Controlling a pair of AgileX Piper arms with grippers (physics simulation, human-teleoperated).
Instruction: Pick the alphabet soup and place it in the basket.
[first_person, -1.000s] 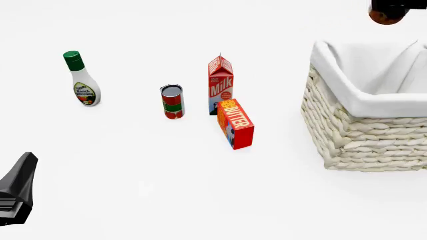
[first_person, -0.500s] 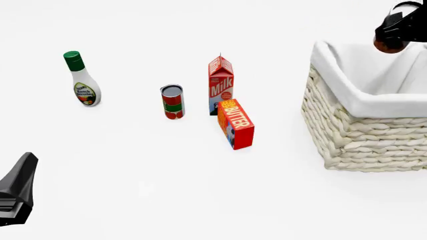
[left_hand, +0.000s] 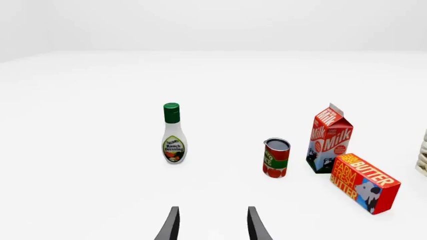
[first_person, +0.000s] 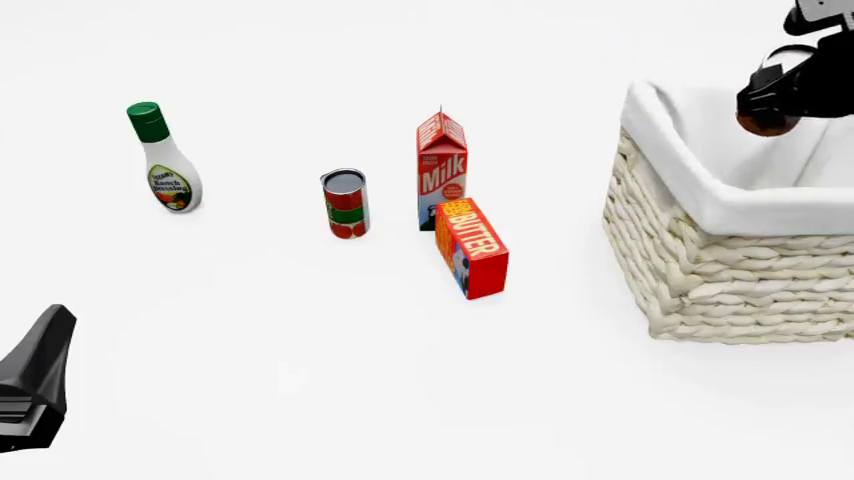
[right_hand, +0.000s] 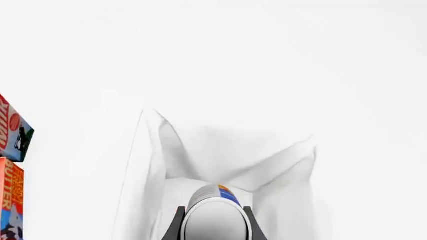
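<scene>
The right pincer (first_person: 778, 98) is clenched on the alphabet soup (right_hand: 215, 220): in the right wrist view the can's silver end and a strip of blue label are seen gripped between the two dark fingers. Over the last second it has been brought down from the far upper corner of the front view to a spot over the basket (first_person: 727, 270), above its far right part, the can's brown bottom showing beneath the black pincer. The carry is therefore judged nearly done, with only a descent and release left.

Relative to the basket, the can is seen above the white cloth lining, inside the line of the near and left rims; the far rim and the right wall are partly hidden, so the clearance there cannot be told. The hollow below appears open, and a straight drop is judged free of obstruction.

Well apart from the basket, to its left on the desk (first_person: 334, 380), stand the butter box (first_person: 471, 247), milk carton (first_person: 442, 168), red-and-green can (first_person: 344, 203) and ranch dressing bottle (first_person: 164, 159), all outside the path. The left pincer (left_hand: 211, 225) is held released, low and far left of the basket.
</scene>
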